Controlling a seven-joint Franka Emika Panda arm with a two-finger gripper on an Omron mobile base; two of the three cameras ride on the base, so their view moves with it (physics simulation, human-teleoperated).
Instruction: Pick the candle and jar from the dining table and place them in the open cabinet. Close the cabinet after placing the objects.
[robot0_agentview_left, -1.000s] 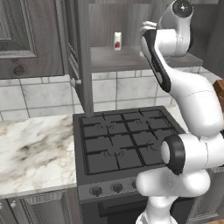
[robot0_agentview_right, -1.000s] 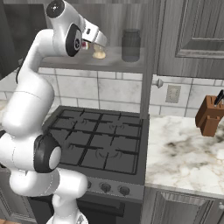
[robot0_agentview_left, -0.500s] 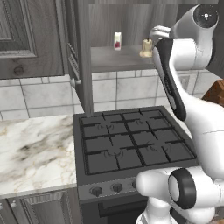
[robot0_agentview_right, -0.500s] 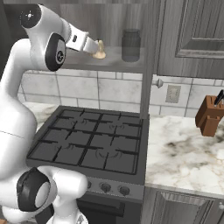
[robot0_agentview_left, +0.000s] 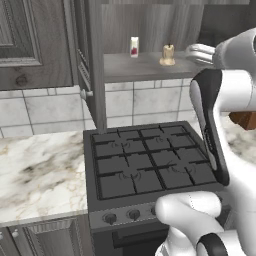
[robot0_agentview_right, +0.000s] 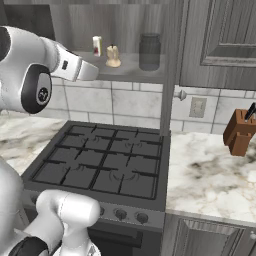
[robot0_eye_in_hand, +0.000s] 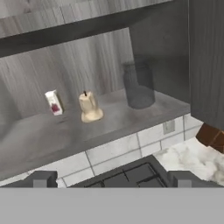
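The beige candle (robot0_eye_in_hand: 90, 107) stands upright on the grey shelf of the open cabinet (robot0_eye_in_hand: 131, 120). Right of it stands the grey glass jar (robot0_eye_in_hand: 138, 85). The right base view shows the candle (robot0_agentview_right: 113, 56) and jar (robot0_agentview_right: 149, 51) side by side, apart from each other. My gripper (robot0_eye_in_hand: 113, 180) is open and empty, drawn back from the shelf front, its dark fingertips (robot0_eye_in_hand: 41, 178) spread wide below the shelf edge. In the left base view the hand (robot0_agentview_left: 196, 50) hovers just right of the candle (robot0_agentview_left: 168, 55). The dining table is out of view.
A small white carton (robot0_eye_in_hand: 54, 103) with a red mark stands left of the candle. The cabinet doors (robot0_agentview_left: 95, 65) (robot0_agentview_right: 172, 65) stand open edge-on at both sides. Below lie a black stove (robot0_agentview_right: 105, 162), marble counters (robot0_agentview_left: 35, 175) and a knife block (robot0_agentview_right: 239, 135).
The hand has pulled back from the shelf, away from the candle, which stays standing there. The jaws stayed open. Jar and carton have not moved.
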